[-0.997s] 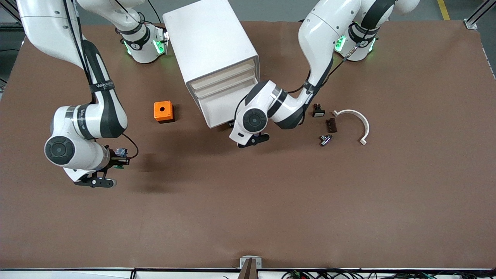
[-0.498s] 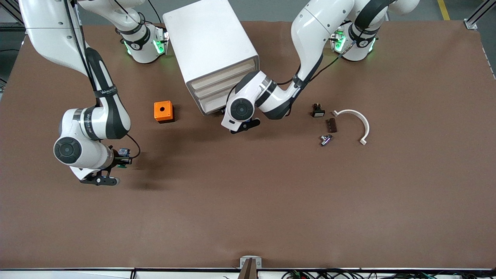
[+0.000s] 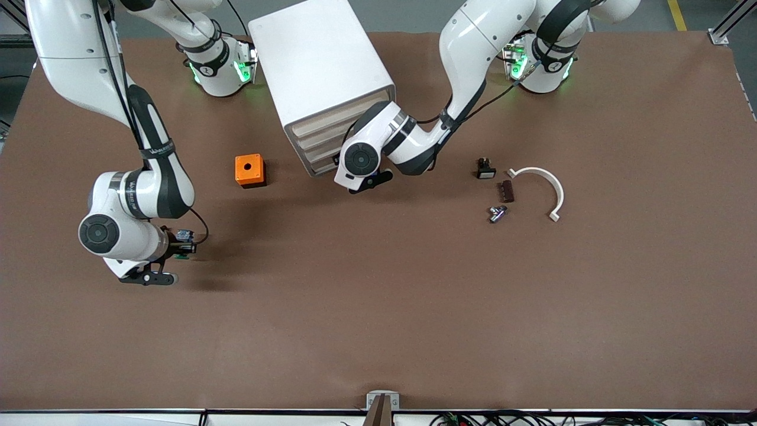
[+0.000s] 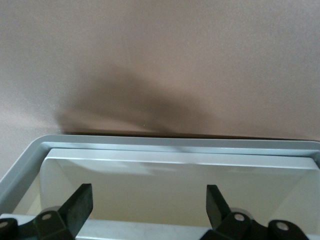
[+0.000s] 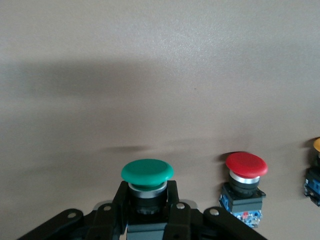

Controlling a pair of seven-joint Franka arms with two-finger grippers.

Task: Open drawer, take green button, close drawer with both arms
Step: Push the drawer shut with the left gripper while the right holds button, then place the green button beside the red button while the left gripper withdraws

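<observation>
- Green is the cap of the button [image 5: 147,175], and the right gripper [image 5: 147,212] has its fingers clamped on the button's black body, cap pointing away from the wrist.
- In the front view that right gripper [image 3: 177,245] hangs over bare brown table [image 3: 378,307] toward the right arm's end, with the orange box [image 3: 249,170] on the table between it and the cabinet.
- The right wrist view also shows a red-capped button [image 5: 245,182] lying on its side on the table, well apart from the held one, and a sliver of a yellow-capped one [image 5: 315,170] at the picture's edge.
- The white cabinet [image 3: 322,65] stands near the robots' bases, its beige drawer fronts facing the front camera at an angle.
- The drawer [image 3: 319,167], lowest of the four, sits nearly flush with the fronts above it; whether it is fully in I cannot tell, since the left arm covers part of it.
- The left gripper [image 3: 355,180] is right at that drawer's front, low by the table.
- In the left wrist view the left gripper [image 4: 150,202] has its two black fingers [image 4: 80,202] spread wide apart with nothing between them, and the drawer's [image 4: 175,155] pale front panel and grey rim lie just ahead of the tips.
- Toward the left arm's end lie a curved white bracket [image 3: 544,186], a small black part [image 3: 485,170], a dark brown block [image 3: 505,191] and a small metal piece [image 3: 495,213], all near each other.
</observation>
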